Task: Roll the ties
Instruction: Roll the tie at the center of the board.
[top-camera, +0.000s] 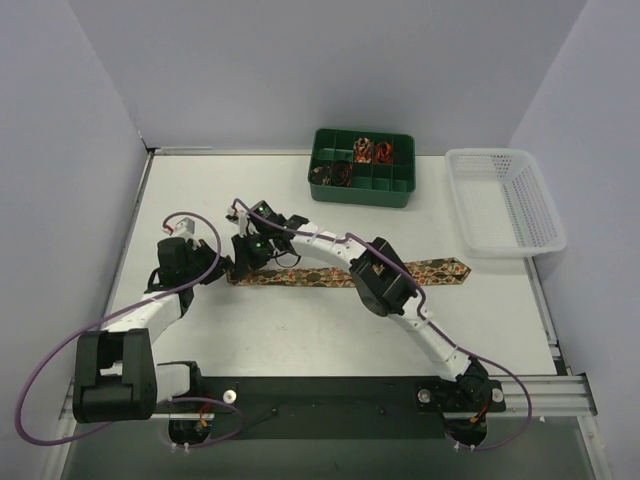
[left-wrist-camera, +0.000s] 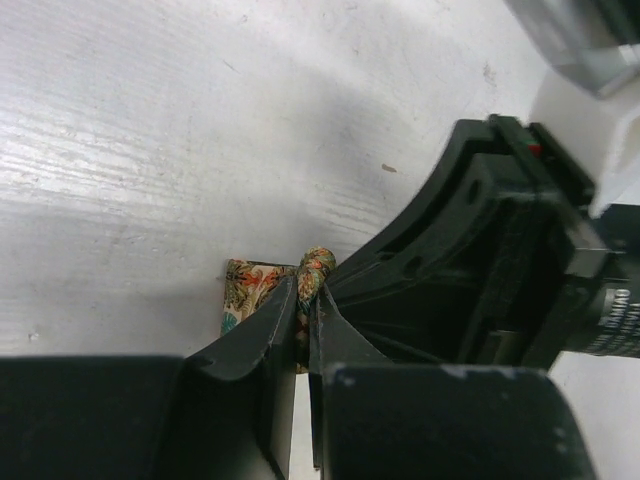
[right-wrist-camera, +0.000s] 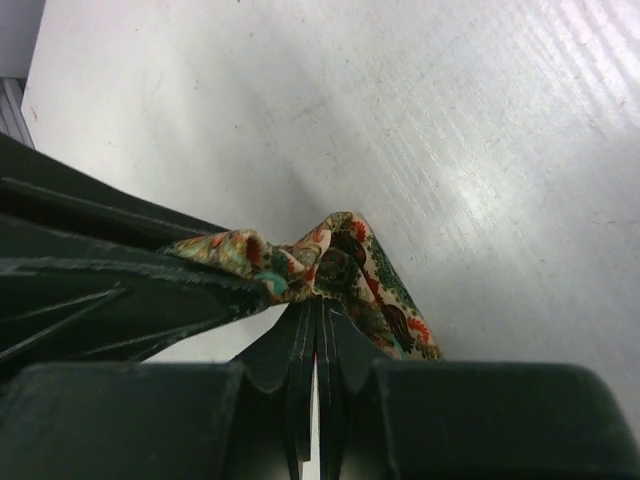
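Note:
A brown-gold patterned tie (top-camera: 330, 276) lies stretched across the middle of the table, its pointed tip (top-camera: 455, 269) at the right. Both grippers meet at its left end. My left gripper (top-camera: 226, 268) is shut on the tie's end; in the left wrist view (left-wrist-camera: 308, 296) the fabric (left-wrist-camera: 250, 285) is pinched between the jaws. My right gripper (top-camera: 247, 262) is shut on a raised fold of the same end; in the right wrist view (right-wrist-camera: 318, 305) the fabric (right-wrist-camera: 345, 265) bunches above the jaws. Several rolled ties (top-camera: 372, 150) sit in the green tray.
A green compartment tray (top-camera: 362, 184) stands at the back centre. A white plastic basket (top-camera: 502, 201) stands at the back right. Purple cables loop along both arms. Grey walls enclose the table on three sides.

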